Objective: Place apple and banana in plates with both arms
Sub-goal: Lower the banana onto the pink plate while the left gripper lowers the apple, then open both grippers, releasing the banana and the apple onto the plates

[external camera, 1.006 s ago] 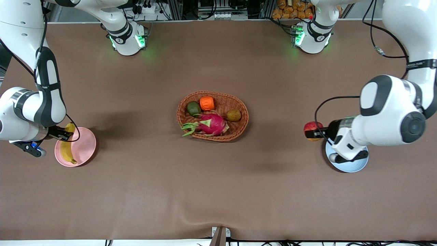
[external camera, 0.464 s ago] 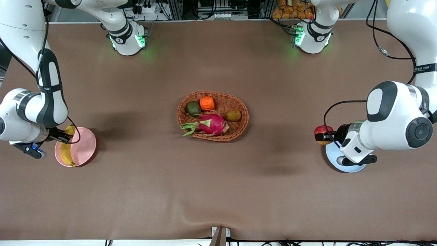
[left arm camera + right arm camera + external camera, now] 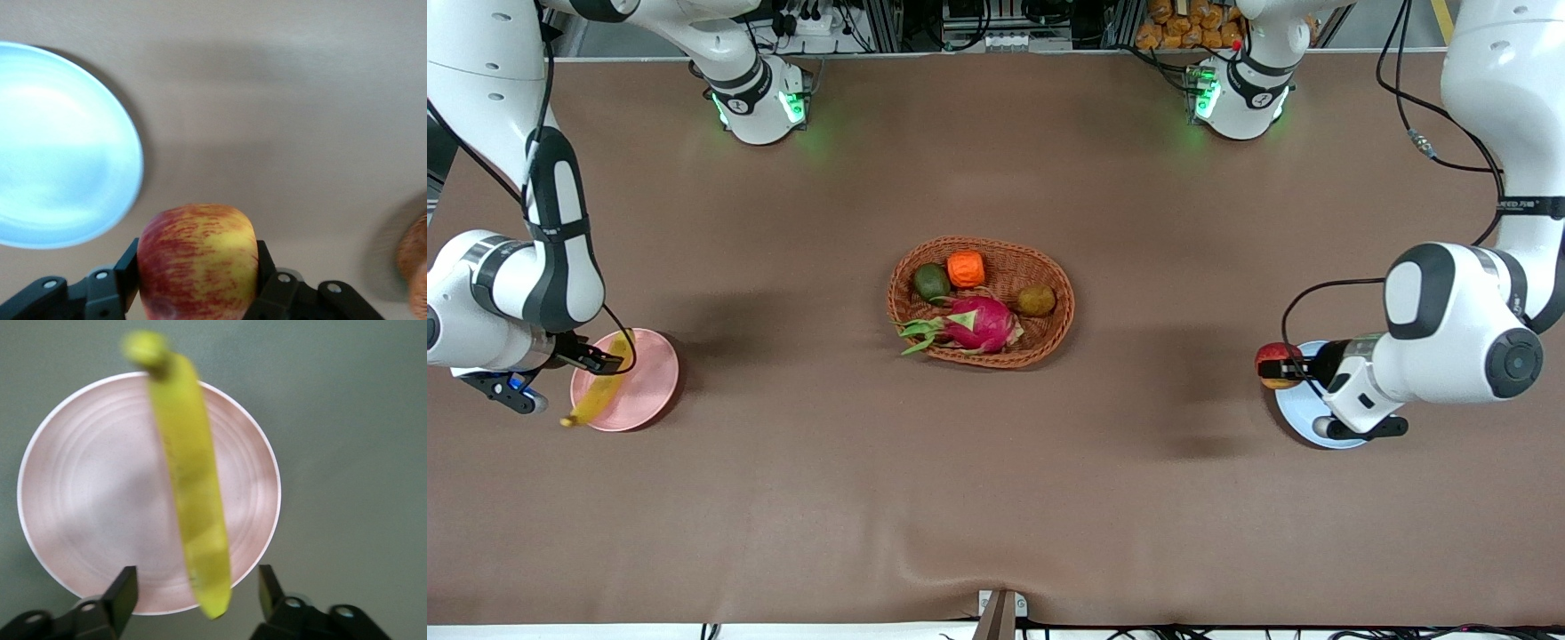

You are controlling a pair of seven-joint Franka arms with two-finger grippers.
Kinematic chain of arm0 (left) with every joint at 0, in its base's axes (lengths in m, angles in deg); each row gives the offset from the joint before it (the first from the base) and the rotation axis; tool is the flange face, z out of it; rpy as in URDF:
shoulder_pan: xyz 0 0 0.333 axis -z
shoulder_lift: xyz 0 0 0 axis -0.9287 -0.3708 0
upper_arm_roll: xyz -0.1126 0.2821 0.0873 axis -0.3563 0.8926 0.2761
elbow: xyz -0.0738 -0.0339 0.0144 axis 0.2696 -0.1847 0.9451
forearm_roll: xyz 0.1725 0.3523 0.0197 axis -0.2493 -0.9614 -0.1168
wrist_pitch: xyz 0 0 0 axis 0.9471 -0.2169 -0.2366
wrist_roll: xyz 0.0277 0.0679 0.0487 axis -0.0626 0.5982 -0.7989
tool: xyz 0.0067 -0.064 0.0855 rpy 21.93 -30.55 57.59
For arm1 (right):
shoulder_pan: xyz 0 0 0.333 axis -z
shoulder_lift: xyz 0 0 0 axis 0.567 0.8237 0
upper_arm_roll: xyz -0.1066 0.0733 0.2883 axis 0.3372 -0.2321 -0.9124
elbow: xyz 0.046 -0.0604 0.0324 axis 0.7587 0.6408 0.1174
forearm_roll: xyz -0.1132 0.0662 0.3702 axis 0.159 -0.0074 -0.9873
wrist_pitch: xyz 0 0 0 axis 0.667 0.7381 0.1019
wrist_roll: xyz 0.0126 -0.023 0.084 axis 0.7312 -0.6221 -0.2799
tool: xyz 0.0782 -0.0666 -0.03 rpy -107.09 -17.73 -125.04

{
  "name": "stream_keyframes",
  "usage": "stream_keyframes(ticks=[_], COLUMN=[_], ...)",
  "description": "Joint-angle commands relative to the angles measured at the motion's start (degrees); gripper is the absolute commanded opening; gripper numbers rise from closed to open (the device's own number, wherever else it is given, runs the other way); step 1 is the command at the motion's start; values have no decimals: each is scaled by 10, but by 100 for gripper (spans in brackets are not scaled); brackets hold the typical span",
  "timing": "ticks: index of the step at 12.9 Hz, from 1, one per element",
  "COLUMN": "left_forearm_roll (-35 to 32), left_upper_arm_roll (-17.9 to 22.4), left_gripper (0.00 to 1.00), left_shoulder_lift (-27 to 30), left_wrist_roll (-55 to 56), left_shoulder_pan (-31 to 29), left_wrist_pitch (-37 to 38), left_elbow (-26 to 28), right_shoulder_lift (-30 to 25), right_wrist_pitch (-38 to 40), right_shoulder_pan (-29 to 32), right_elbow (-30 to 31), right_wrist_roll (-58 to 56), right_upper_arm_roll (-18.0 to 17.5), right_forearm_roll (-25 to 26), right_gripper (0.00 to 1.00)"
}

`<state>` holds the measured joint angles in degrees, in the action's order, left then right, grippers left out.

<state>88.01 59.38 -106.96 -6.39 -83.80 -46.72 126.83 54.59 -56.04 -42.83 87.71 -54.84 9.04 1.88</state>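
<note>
At the right arm's end of the bench (image 3: 996, 498), the right gripper (image 3: 197, 593) hangs over the pink plate (image 3: 645, 382) with its two black fingers (image 3: 120, 597) spread wide and gripping nothing. The banana (image 3: 190, 500), long, smooth and yellow, lies between those fingers without touching them in the right wrist view. It stretches across the round, shallow plate with fine rings on its surface. In the front view its tip reaches past the plate's rim.

In the middle of the brown cloth stands an oval wicker basket (image 3: 1049, 342) with woven walls. It holds a scaly magenta dragon fruit (image 3: 978, 324), an orange ridged fruit (image 3: 966, 268), a dark green fruit (image 3: 931, 283) and a brownish one (image 3: 1036, 300).

Toward the left arm's end, the left gripper (image 3: 198, 283) is closed on the apple (image 3: 198, 260), round, shiny, red with yellow streaks. The apple is in the air over the rim of the smooth light blue plate (image 3: 60, 153).
</note>
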Motion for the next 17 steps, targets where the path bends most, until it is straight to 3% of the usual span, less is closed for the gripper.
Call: stream_keyframes(ticks=[1, 6, 12, 13, 14, 15, 16, 17], left_forearm_roll=[1, 30, 23, 22, 22, 21, 21, 21], left_upper_arm_roll=[-10, -8, -6, -5, -4, -3, -3, -4], left_gripper=[0, 0, 0, 11, 14, 33, 83, 100], left_shoulder_lift=[-30, -65, -92, -95, -99, -104, -99, -93], left_wrist_roll=[-102, -257, -278, -278, -277, -278, -281, -280], left_shoulder_pan=[-61, -105, -112, -112, -109, -112, -112, -112], left_wrist_pitch=[-25, -77, -105, -115, -127, -128, -128, -127], left_elbow=[1, -3, -5, -5, -5, -5, -5, -5], right_shoulder_lift=[2, -40, -110, -126, -145, -165, -181, -193], right_wrist_pitch=[5, 35, 43, 42, 42, 43, 43, 45], right_shoulder_pan=[0, -8, -11, -11, -13, -16, -16, -16], right_elbow=[-6, -9, -10, -10, -11, -12, -15, -22], right_wrist_roll=[-12, -24, -107, -122, -142, -164, -189, -219], right_upper_arm_roll=[-5, -5, -5, -5, -6, -6, -6, -5], right_forearm_roll=[-5, -4, -1, 1, 1, 1, 1, 1], right_gripper=[100, 100, 100, 100, 100, 100, 100, 100])
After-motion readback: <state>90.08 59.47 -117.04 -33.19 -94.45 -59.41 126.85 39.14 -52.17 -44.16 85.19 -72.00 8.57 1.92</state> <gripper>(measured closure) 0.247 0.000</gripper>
